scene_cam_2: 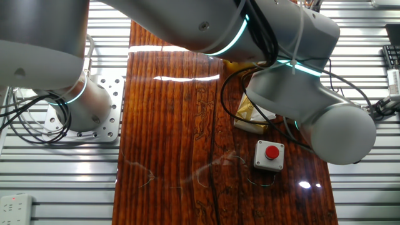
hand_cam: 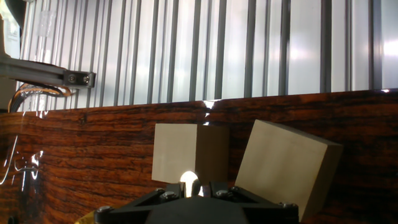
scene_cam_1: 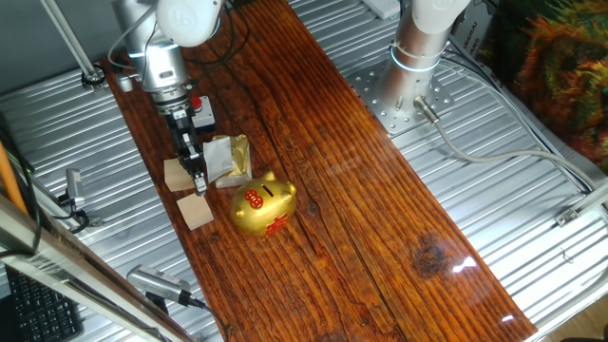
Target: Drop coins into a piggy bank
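The gold piggy bank (scene_cam_1: 264, 205) with red markings and a dark slot on top stands on the wooden board. My gripper (scene_cam_1: 199, 179) points down just left of it, between two tan wooden cubes and beside the foil wrapper (scene_cam_1: 229, 158). In the hand view my gripper (hand_cam: 193, 185) has its jaws close together around a small pale shiny round piece that looks like a coin (hand_cam: 188, 181). The piggy bank just shows at the bottom left edge of the hand view. In the other fixed view the arm hides most of it and my gripper.
Two wooden cubes (scene_cam_1: 178, 174) (scene_cam_1: 196, 211) lie by the board's left edge; the hand view shows them ahead (hand_cam: 188, 152) (hand_cam: 286, 165). A red button box (scene_cam_2: 270, 154) sits behind the gripper. Ribbed metal tabletop (scene_cam_1: 532, 190) flanks the board.
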